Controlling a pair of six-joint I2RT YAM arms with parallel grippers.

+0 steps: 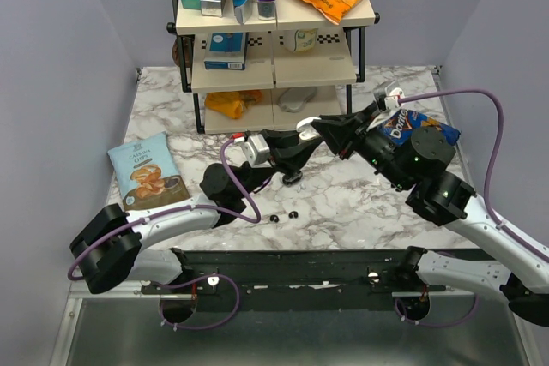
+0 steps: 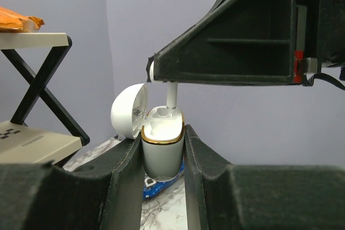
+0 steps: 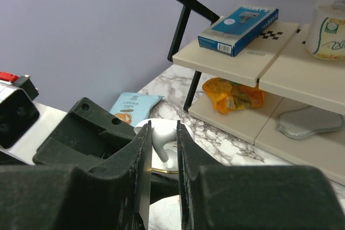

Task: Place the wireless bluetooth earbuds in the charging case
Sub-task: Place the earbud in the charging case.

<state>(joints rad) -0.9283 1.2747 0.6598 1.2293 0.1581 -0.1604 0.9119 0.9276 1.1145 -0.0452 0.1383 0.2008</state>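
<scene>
The charging case [image 2: 163, 152] is white with a gold rim and stands upright, its lid [image 2: 129, 110] swung open to the left. My left gripper [image 2: 164, 133] is shut on the body of the case and holds it above the table. Directly over the open case, my right gripper [image 3: 161, 133] is shut on a white stemmed earbud [image 3: 161, 139]. The earbud's stem [image 2: 172, 96] points down and its tip reaches the case opening. Something white fills the socket beside it; I cannot tell whether that is the second earbud. From the top view both grippers [image 1: 310, 130] meet mid-table.
A shelf rack [image 1: 274, 32] with boxes and snack bags stands at the back, a grey oval thing [image 3: 310, 122] on its lowest shelf. A Doritos bag [image 1: 403, 126] lies at the right and a cassava chips bag [image 1: 147, 171] at the left. Two tiny black bits [image 1: 276, 218] lie near the front.
</scene>
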